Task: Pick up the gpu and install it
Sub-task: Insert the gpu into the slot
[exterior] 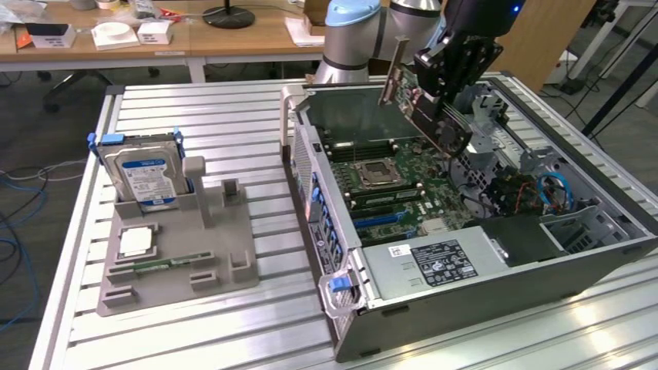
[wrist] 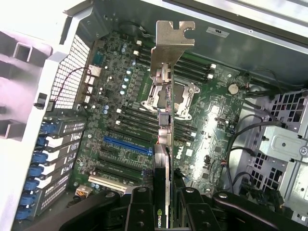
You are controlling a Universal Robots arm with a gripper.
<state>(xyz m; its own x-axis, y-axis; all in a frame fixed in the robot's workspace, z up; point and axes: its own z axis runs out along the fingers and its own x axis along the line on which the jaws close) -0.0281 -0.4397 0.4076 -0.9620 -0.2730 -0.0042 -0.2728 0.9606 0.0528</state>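
Observation:
The gpu [exterior: 437, 116] hangs tilted in the air above the open computer case [exterior: 494, 293], its silver end bracket [exterior: 392, 73] pointing up toward the exterior view's left. My gripper [exterior: 452, 73] is shut on the card's upper part. In the wrist view the gpu [wrist: 166, 144] runs edge-on away from the black fingers [wrist: 139, 211], with the bracket [wrist: 173, 41] at its far end. Below it lies the green motherboard [wrist: 120, 110] with a blue slot [wrist: 127, 144] and the processor socket [wrist: 185, 98]. The card is clear of the board, touching no slot.
A grey fixture [exterior: 180, 247] on the slatted table at the exterior view's left holds a blue-labelled hard drive [exterior: 149, 173], a chip [exterior: 135, 241] and a small memory stick [exterior: 165, 264]. Blue cables [exterior: 553, 193] and drive bays sit at the case's right side. Desks stand behind.

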